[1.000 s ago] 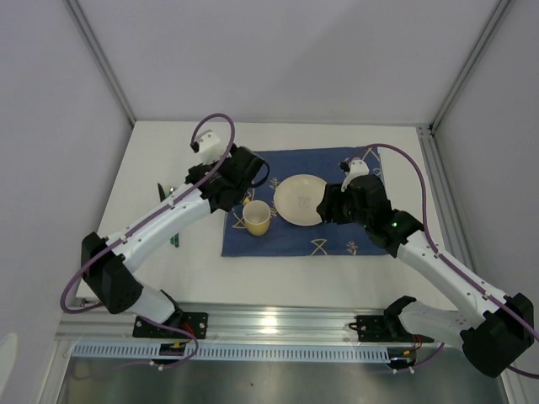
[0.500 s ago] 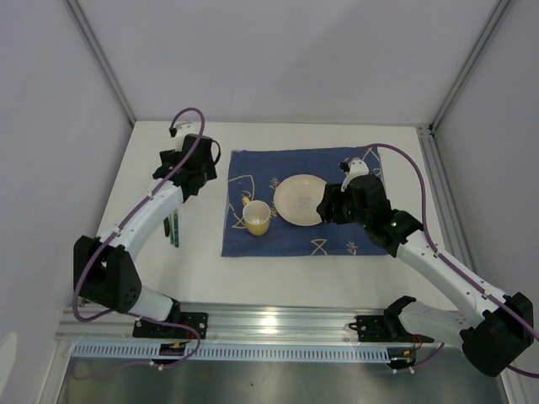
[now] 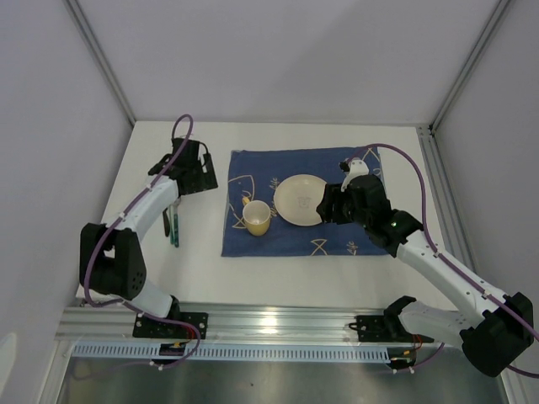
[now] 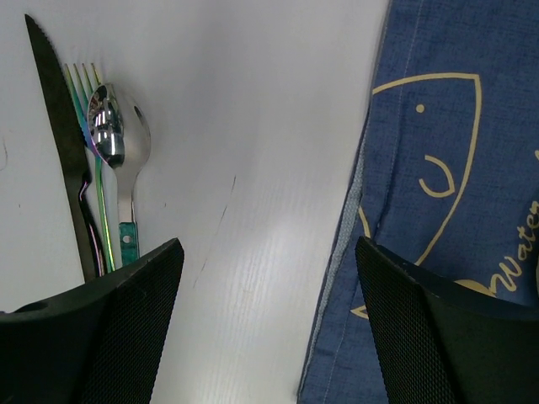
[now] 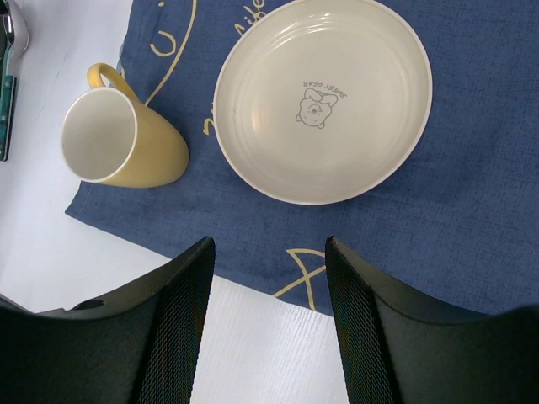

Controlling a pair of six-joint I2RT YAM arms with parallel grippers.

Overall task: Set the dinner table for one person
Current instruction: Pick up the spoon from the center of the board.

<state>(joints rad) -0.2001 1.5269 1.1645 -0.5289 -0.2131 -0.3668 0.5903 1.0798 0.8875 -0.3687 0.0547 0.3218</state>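
White matte dinner table (image 3: 278, 273), edged near by silver frame rails (image 3: 278, 324), grey panels behind; it underlies every item below. Item one: left gripper (image 4: 268, 252), jaws spread wide and empty, hanging over bare tabletop between the cutlery and the cloth's left edge. Just to its left, in a tight parallel bunch off the cloth: black knife (image 4: 63, 143), iridescent fork (image 4: 101, 210), spoon (image 4: 118, 135) with a teal handle, bowl up. To its right: dark blue cloth (image 4: 455, 168) with pale line drawings, lying flat. Item two: right gripper (image 5: 269, 252), jaws partly parted, nothing between them, poised above the cloth's near edge. Beyond it: cream plate (image 5: 324, 97), near the middle of the cloth; yellow mug (image 5: 126, 147), mouth up, on the cloth just left of the plate, not touching it. Status, as judged: cloth, plate and mug placed; knife, fork and spoon not yet set beside the plate, probably the left arm's work.
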